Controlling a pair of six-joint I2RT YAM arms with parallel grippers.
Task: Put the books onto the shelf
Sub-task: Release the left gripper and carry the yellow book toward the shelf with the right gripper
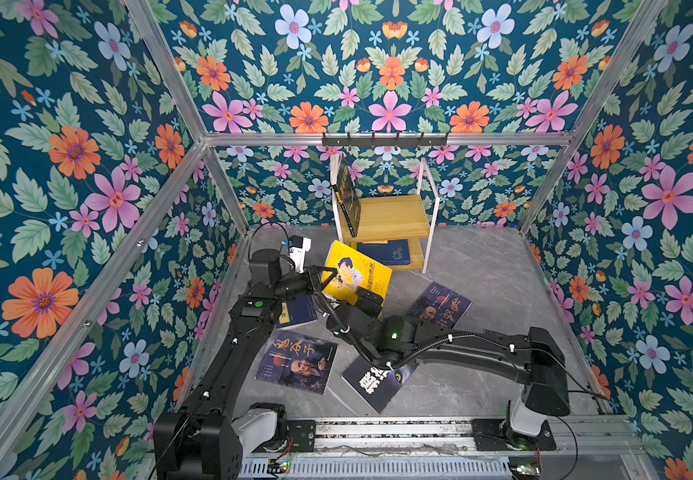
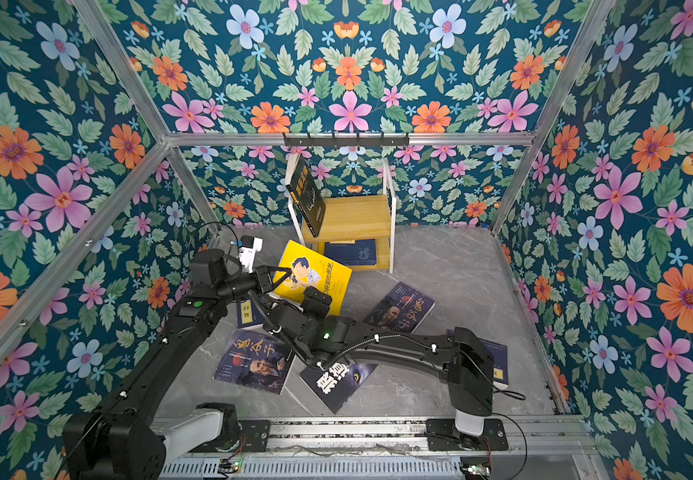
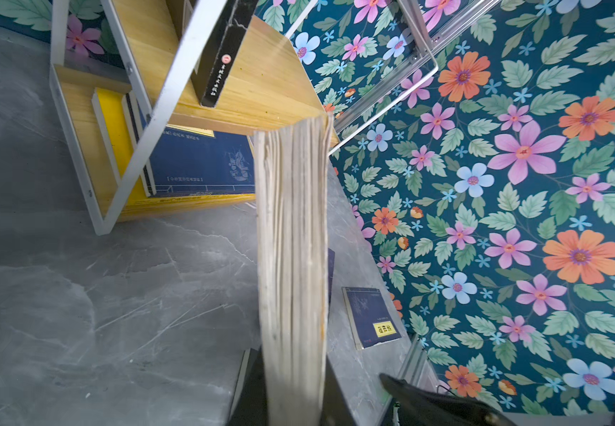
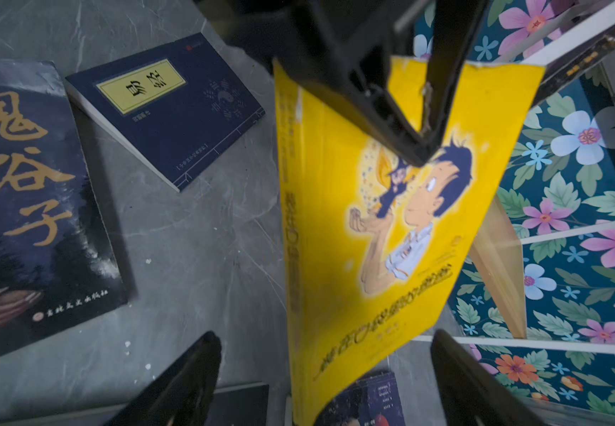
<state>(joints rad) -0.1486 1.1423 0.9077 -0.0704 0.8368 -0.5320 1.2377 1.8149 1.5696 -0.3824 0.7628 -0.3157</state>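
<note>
The yellow cartoon-cover book (image 1: 357, 272) is held tilted off the floor in front of the shelf (image 1: 394, 214). My left gripper (image 1: 315, 277) is shut on its left edge; in the left wrist view its page edge (image 3: 293, 258) runs up from between the jaws. My right gripper (image 1: 367, 300) stands open astride the book's lower corner (image 4: 335, 350), with both fingers (image 4: 188, 380) apart from the cover. A black book (image 1: 347, 195) leans on the shelf's top board, and a navy book (image 1: 386, 251) lies on the lower tier.
On the grey floor lie two portrait-cover books (image 1: 297, 361) (image 1: 440, 305), a black book (image 1: 378, 382), a navy book (image 1: 295, 313) under the left arm and another navy book (image 2: 496, 361) under the right arm. A black hook rail (image 1: 384, 139) hangs above the shelf. Floral walls close in three sides.
</note>
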